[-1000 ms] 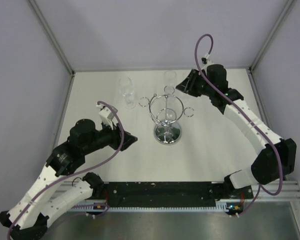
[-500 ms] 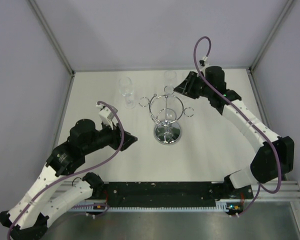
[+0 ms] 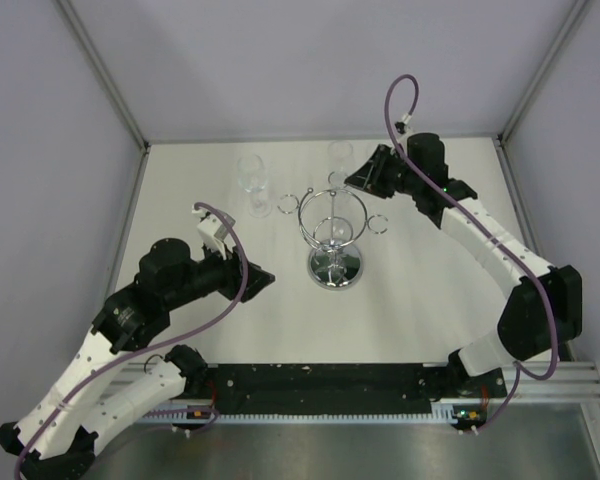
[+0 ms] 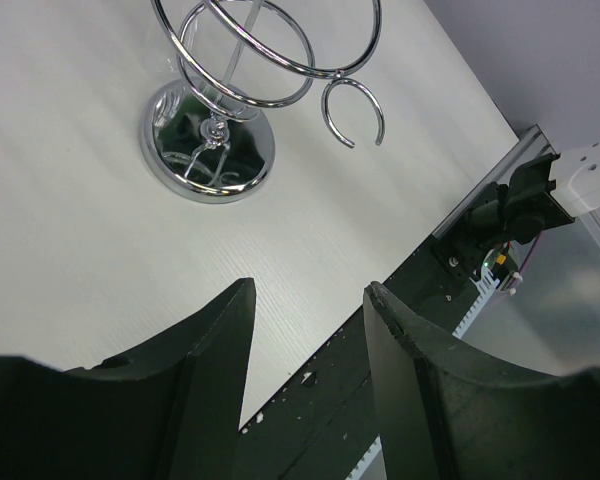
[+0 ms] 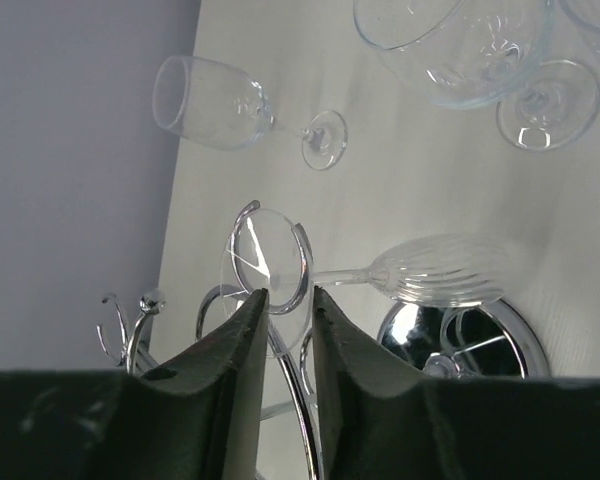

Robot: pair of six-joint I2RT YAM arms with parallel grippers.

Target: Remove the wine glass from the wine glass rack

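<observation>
- Wine glass [image 5: 440, 270] hangs from wine glass rack [image 3: 335, 268] ring, mid table [image 3: 410, 300], well off edges.
- Right gripper [image 5: 285, 300], arm outstretched, narrowly straddles its foot; we can't confirm grip.
- Left gripper [image 4: 308, 292] half-open, empty.

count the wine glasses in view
4. One wine glass hangs upside down on the wine glass rack, foot in a ring by the right gripper. One stands alone left of the rack. Two stand nearer, cut off at the wrist view's edge; more may be hidden.
</observation>
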